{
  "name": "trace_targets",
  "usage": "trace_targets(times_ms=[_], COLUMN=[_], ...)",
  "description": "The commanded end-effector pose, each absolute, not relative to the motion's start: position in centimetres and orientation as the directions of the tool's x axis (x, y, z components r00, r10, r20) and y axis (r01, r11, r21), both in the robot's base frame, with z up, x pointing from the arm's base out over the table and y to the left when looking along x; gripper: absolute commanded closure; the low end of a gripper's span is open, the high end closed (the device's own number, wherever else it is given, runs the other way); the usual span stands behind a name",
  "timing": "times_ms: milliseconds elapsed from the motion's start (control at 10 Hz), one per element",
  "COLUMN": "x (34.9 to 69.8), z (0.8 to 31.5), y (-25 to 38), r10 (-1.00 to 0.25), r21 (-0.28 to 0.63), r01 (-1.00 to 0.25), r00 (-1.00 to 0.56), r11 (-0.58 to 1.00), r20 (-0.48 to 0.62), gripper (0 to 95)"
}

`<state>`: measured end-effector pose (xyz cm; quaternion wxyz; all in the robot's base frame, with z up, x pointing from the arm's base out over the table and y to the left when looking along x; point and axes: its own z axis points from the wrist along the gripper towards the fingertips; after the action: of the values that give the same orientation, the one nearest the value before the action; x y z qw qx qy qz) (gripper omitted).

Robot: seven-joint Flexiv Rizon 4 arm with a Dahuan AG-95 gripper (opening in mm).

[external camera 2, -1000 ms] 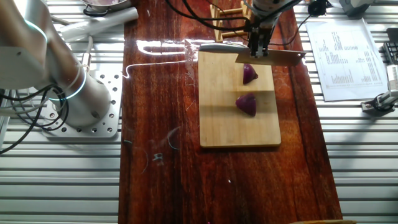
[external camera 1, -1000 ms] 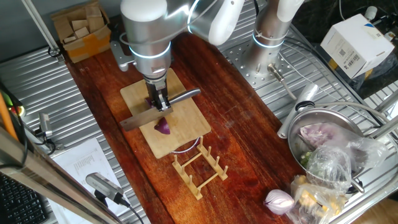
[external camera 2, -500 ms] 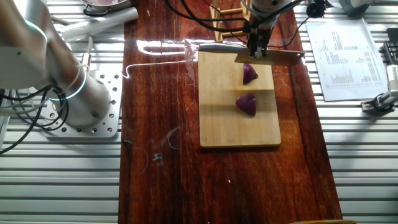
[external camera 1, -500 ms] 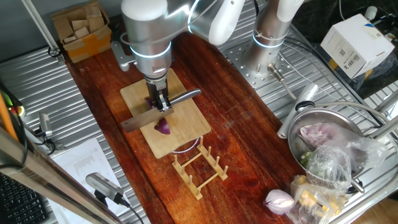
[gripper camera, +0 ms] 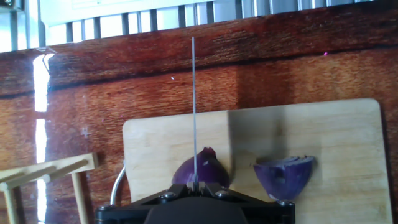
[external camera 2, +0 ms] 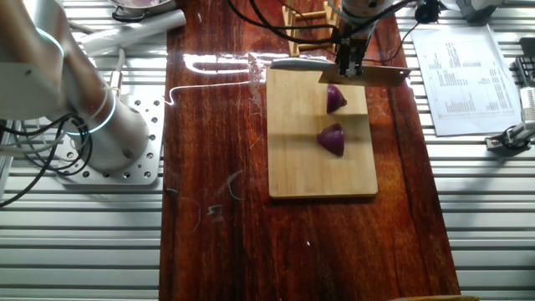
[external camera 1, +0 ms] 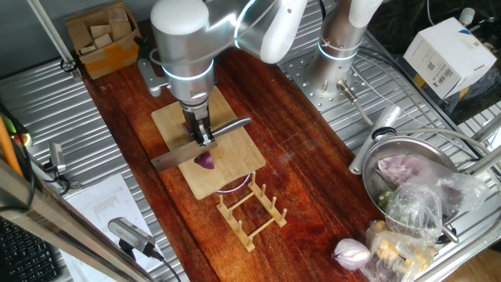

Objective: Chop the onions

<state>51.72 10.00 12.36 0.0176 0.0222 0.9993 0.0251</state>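
Cleaver (external camera 2: 364, 76) hovering over the upper onion wedge (external camera 2: 335, 99)

Gripper (external camera 1: 200, 133) is clamping the blade near the handle; both onions (gripper camera: 284, 175) are sitting mid-frame on the cutting board (external camera 2: 301, 167), likely light, slick, prone to rolling.

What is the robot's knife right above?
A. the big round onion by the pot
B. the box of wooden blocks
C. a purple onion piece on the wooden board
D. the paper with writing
C: the hand view shows the cleaver edge lined up over one onion wedge on the cutting board.
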Motion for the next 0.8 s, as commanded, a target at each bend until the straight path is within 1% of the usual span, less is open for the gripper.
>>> trace_targets(times_ms=[100, 800], x=[51.64, 51.63], z=[12.02, 11.6], y=[9.78, 9.51], r10=[0.042, 0.029], r21=[0.046, 0.038], r01=[0.04, 0.028], r00=[-0.998, -0.999], r11=[0.998, 0.999], r20=[-0.037, -0.026], gripper=[95.0, 95.0])
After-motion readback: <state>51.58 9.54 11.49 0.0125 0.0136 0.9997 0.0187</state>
